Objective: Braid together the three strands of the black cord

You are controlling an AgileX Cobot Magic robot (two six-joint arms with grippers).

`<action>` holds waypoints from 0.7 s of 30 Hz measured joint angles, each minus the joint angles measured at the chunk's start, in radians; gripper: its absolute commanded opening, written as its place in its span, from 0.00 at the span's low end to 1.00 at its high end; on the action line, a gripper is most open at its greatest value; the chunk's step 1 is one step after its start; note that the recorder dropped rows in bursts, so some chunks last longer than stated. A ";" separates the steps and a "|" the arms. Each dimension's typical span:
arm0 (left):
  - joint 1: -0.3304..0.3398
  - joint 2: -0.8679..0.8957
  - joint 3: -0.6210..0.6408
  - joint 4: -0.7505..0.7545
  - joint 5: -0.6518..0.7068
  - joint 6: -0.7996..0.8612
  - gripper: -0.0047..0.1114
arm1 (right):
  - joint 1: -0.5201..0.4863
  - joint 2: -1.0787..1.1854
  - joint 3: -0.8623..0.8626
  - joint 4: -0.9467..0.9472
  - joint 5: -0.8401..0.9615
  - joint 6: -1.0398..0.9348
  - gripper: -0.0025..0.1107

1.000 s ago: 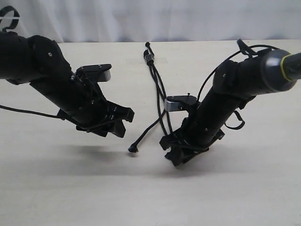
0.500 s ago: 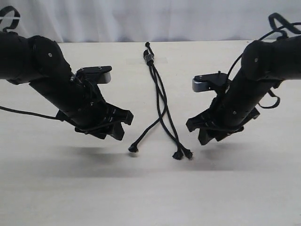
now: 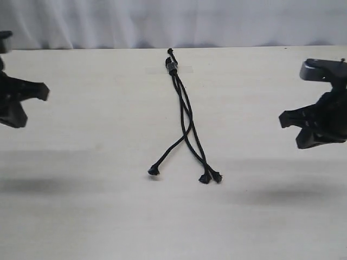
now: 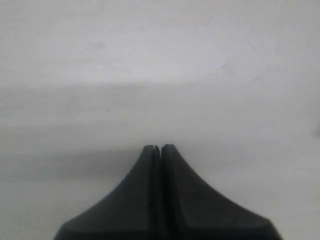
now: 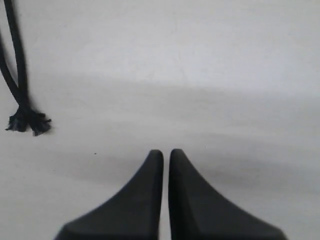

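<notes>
The black cord lies in the middle of the table, its bound end at the far side. The three strands cross each other loosely along its length. One strand ends alone in a flared tip to the left, while two tips lie side by side to the right. Those two tips also show in the right wrist view. My left gripper hangs at the far left, shut and empty. My right gripper hangs at the far right, its fingers almost touching, with nothing between them.
A strip of clear tape holds the cord's bound end to the pale table. A white curtain hangs behind the table's far edge.
Both arms have drawn back from the cord toward the left and right edges. The right arm, which was over two strands, left them lying on the table.
</notes>
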 measured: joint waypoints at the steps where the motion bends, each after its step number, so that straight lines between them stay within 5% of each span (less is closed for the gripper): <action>1: 0.013 -0.041 0.008 0.009 0.000 -0.004 0.04 | -0.002 -0.034 0.011 -0.015 0.000 0.000 0.06; 13: 0.027 -0.547 0.260 0.044 -0.100 -0.011 0.04 | 0.036 -0.444 0.180 -0.055 -0.282 -0.002 0.06; 21: 0.027 -0.731 0.324 0.104 -0.235 -0.012 0.04 | 0.036 -0.621 0.302 -0.058 -0.476 -0.002 0.06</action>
